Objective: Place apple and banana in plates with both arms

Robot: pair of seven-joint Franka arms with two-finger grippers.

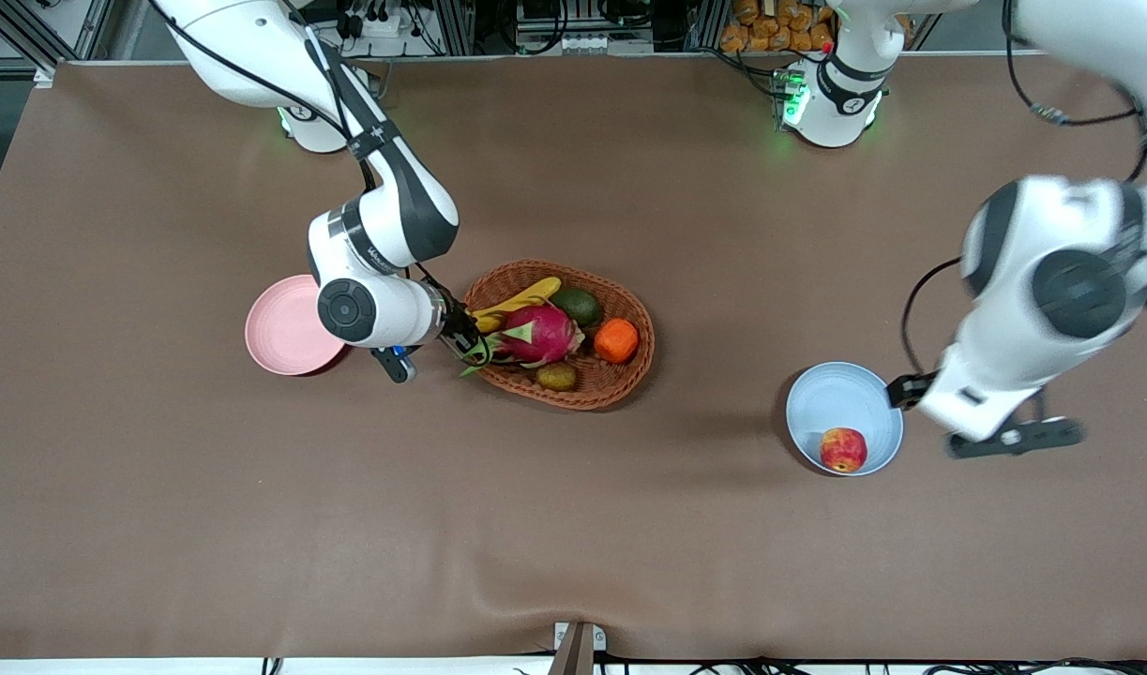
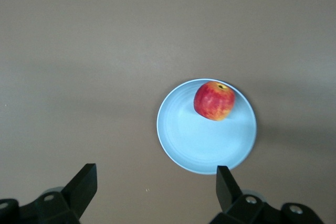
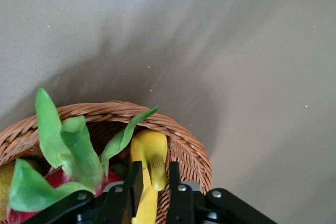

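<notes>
The apple (image 1: 843, 449) lies in the pale blue plate (image 1: 831, 403), toward its edge nearer the front camera; both also show in the left wrist view, the apple (image 2: 214, 100) and the plate (image 2: 199, 148). My left gripper (image 1: 1014, 438) is open and empty (image 2: 156, 174), up over the cloth beside the blue plate, toward the left arm's end. The banana (image 1: 517, 302) lies in the wicker basket (image 1: 629, 375). My right gripper (image 1: 475, 345) is at the basket's end toward the right arm, its fingers closing (image 3: 154, 169) on the banana's stem end (image 3: 149, 148). The pink plate (image 1: 287, 328) holds nothing.
The basket also holds a pink dragon fruit (image 1: 535, 336) with green leaves (image 3: 68, 140), an avocado (image 1: 578, 305), an orange (image 1: 616, 339) and a kiwi (image 1: 556, 377). The pink plate lies partly under the right arm's wrist. Brown cloth covers the table.
</notes>
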